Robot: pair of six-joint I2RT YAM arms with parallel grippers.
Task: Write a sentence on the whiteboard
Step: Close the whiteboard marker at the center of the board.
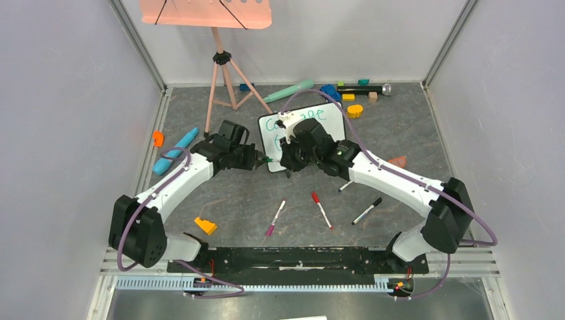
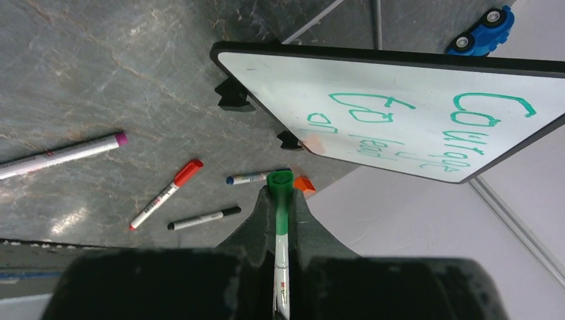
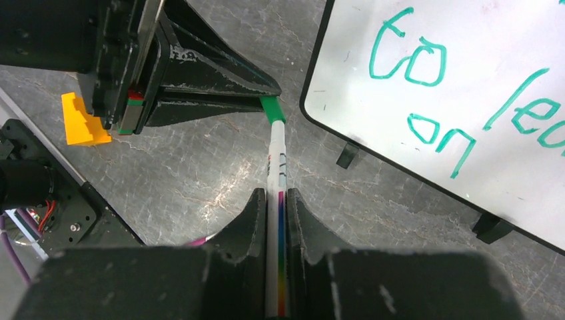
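Note:
The whiteboard (image 1: 335, 117) stands tilted on the table's far middle, partly hidden by my right arm. It also shows in the left wrist view (image 2: 400, 80) and the right wrist view (image 3: 480, 60). The teal sentence (image 2: 370, 107) reads "courage to lead on"; "to" and "on" (image 3: 440, 133) show by the board's lower edge. My left gripper (image 1: 258, 160) (image 2: 280, 183) is shut on a green-ended marker (image 2: 280, 207). My right gripper (image 1: 288, 162) (image 3: 278, 197) is shut on the marker's white barrel (image 3: 276, 160), whose green end meets the left gripper's tips (image 3: 273, 97) just off the board's corner.
A purple-capped marker (image 1: 276, 219), a red one (image 1: 322, 210) and a black one (image 1: 367, 211) lie on the near table, with a yellow block (image 1: 205, 225). A salmon-pink tray on a tripod (image 1: 223, 80) stands far left. Toys and a microphone (image 1: 363, 89) line the back.

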